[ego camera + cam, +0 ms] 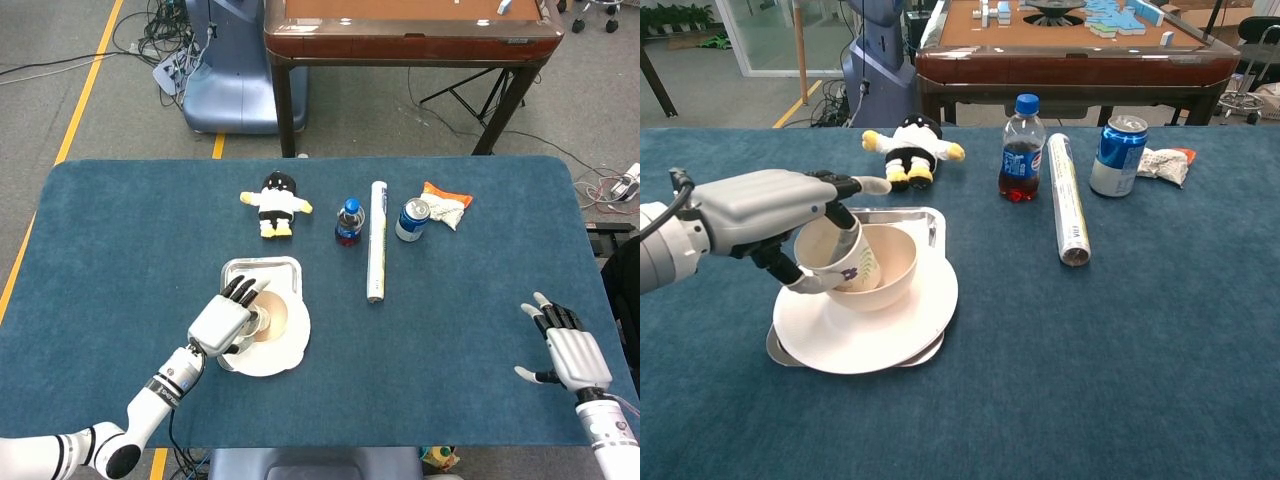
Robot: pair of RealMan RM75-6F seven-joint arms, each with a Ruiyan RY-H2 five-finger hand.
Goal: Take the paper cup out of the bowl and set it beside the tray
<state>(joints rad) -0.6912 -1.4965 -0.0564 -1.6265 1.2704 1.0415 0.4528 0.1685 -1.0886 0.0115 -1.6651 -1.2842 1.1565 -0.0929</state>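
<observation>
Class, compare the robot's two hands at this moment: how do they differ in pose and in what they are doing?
The left hand grips the paper cup, tilted over the bowl; the right hand holds nothing. The left hand's fingers curl around the cup; the right hand's are spread apart. Both look alike: grey with dark fingers.

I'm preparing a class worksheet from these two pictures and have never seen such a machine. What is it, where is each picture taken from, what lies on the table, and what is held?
It is a two-armed robot with human-like hands. One picture looks down from its head, the other forward from its chest. Its left hand grips a paper cup, tilted in a bowl on a plate over a metal tray. Its right hand hovers open. Behind lie a plush toy, bottle, roll, can and snack packet.
</observation>
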